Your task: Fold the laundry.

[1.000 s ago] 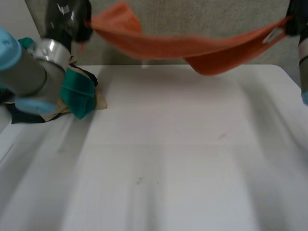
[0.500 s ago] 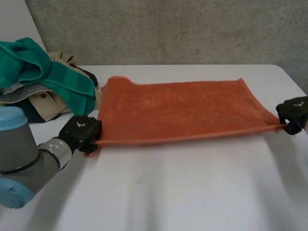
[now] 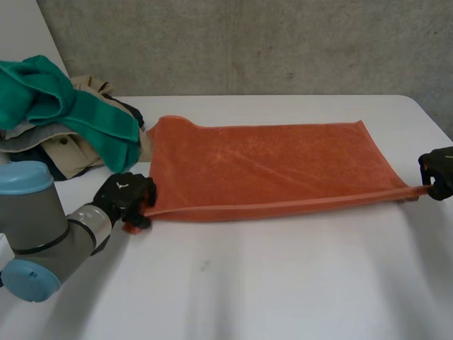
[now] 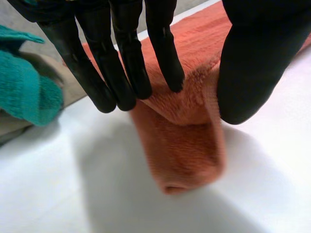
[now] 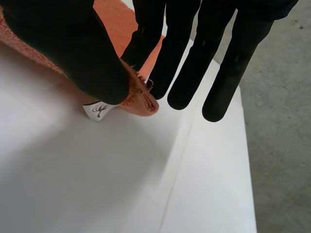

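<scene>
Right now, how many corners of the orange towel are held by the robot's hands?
2. The left hand pinches the near corner of the orange towel beside the clothes pile; the right hand pinches the other near corner. Both far corners lie free on the table.

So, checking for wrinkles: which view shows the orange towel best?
Head view: the whole orange towel spread out. The wrist views show its near corners, one pinched by the left hand, one by the right hand.

Fuzzy terry-cloth orange towel (image 3: 262,166) on smooth white table (image 3: 283,283).
</scene>
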Tool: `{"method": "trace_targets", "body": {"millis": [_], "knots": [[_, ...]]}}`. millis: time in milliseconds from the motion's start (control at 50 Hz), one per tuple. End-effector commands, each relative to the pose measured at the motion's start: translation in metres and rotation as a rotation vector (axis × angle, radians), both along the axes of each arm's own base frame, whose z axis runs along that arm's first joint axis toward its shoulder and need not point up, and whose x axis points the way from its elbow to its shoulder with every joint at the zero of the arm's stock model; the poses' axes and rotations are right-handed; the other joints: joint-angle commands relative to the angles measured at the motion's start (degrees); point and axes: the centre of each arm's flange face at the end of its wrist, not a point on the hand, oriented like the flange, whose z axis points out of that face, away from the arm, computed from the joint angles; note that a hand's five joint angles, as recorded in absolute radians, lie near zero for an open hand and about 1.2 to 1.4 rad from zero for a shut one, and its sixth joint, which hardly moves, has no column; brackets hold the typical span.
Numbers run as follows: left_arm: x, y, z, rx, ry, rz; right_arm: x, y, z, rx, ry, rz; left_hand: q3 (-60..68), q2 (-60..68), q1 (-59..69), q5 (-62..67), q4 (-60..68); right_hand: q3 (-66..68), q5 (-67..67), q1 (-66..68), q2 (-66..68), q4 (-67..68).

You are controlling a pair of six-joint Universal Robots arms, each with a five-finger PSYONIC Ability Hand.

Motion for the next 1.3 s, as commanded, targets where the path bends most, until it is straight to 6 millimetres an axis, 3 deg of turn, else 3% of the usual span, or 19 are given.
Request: {"method": "trace_targets", "body": {"millis": [20, 120, 200, 300, 380, 420, 480, 640, 800, 880, 1040, 1240, 1260, 1280, 1300], "knots": [[0.000, 0.008, 0.003, 0.002, -0.046, -0.013, -0.006, -0.001, 0.006, -0.010, 0.004, -0.012, 31.27, 30.76, 30.12, 31.42, 31.24, 11.65, 11.94, 14.53, 12.43, 11.35], [0.003, 0.023, 0.015, -0.016, -0.124, -0.032, -0.007, 0.006, 0.014, -0.006, 0.014, -0.005, 31.27, 30.76, 30.12, 31.42, 31.24, 11.65, 11.94, 14.53, 12.43, 11.35], [0.003, 0.052, 0.027, -0.009, -0.236, -0.107, -0.012, 0.017, 0.020, 0.027, 0.077, 0.050, 31.27, 30.76, 30.12, 31.42, 31.24, 11.65, 11.94, 14.53, 12.43, 11.35], [0.007, 0.111, 0.034, 0.129, -0.444, -0.277, -0.030, 0.050, 0.023, 0.212, 0.276, 0.180, 31.27, 30.76, 30.12, 31.42, 31.24, 11.65, 11.94, 14.53, 12.43, 11.35], [0.011, 0.142, 0.036, 0.263, -0.555, -0.396, -0.037, 0.074, 0.024, 0.378, 0.410, 0.307, 31.27, 30.76, 30.12, 31.42, 31.24, 11.65, 11.94, 14.53, 12.43, 11.35], [0.009, 0.146, 0.041, 0.269, -0.576, -0.436, -0.037, 0.083, 0.025, 0.456, 0.441, 0.353, 31.27, 30.76, 30.12, 31.42, 31.24, 11.65, 11.94, 14.53, 12.43, 11.35], [0.002, 0.135, 0.047, 0.199, -0.571, -0.428, -0.037, 0.080, 0.025, 0.455, 0.438, 0.330, 31.27, 30.76, 30.12, 31.42, 31.24, 11.65, 11.94, 14.53, 12.43, 11.35], [-0.029, 0.065, 0.063, -0.117, -0.505, -0.303, -0.020, 0.053, 0.024, 0.273, 0.381, 0.247, 31.27, 30.76, 30.12, 31.42, 31.24, 11.65, 11.94, 14.53, 12.43, 11.35], [-0.052, -0.011, 0.063, -0.370, -0.493, -0.208, 0.003, 0.007, 0.026, -0.022, 0.265, 0.185, 31.27, 30.76, 30.12, 31.42, 31.24, 11.65, 11.94, 14.53, 12.43, 11.35], [-0.061, -0.038, 0.054, -0.424, -0.493, -0.207, 0.013, -0.029, 0.020, -0.206, 0.189, 0.153, 31.27, 30.76, 30.12, 31.42, 31.24, 11.65, 11.94, 14.53, 12.43, 11.35], [-0.076, -0.073, 0.033, -0.459, -0.483, -0.206, 0.031, -0.069, -0.003, -0.354, 0.181, 0.140, 31.27, 30.76, 30.12, 31.42, 31.24, 11.65, 11.94, 14.53, 12.43, 11.35], [-0.092, -0.091, 0.017, -0.511, -0.460, -0.206, 0.051, -0.094, -0.028, -0.430, 0.186, 0.157, 31.27, 30.76, 30.12, 31.42, 31.24, 11.65, 11.94, 14.53, 12.43, 11.35], [-0.093, -0.091, 0.016, -0.516, -0.457, -0.209, 0.052, -0.095, -0.030, -0.436, 0.190, 0.155, 29.13, 28.61, 27.97, 29.27, 29.09, 11.65, 11.94, 14.53, 12.43, 11.35], [-0.096, -0.091, 0.016, -0.528, -0.455, -0.205, 0.055, -0.098, -0.033, -0.445, 0.192, 0.148, 17.78, 17.27, 16.62, 17.93, 17.75, 7.46, 7.76, 10.34, 8.24, 7.17], [-0.096, -0.092, 0.015, -0.534, -0.453, -0.203, 0.057, -0.098, -0.034, -0.450, 0.192, 0.146, 10.18, 9.66, 9.02, 10.32, 10.14, -4.90, -4.61, -2.02, -4.12, -5.20]]}}
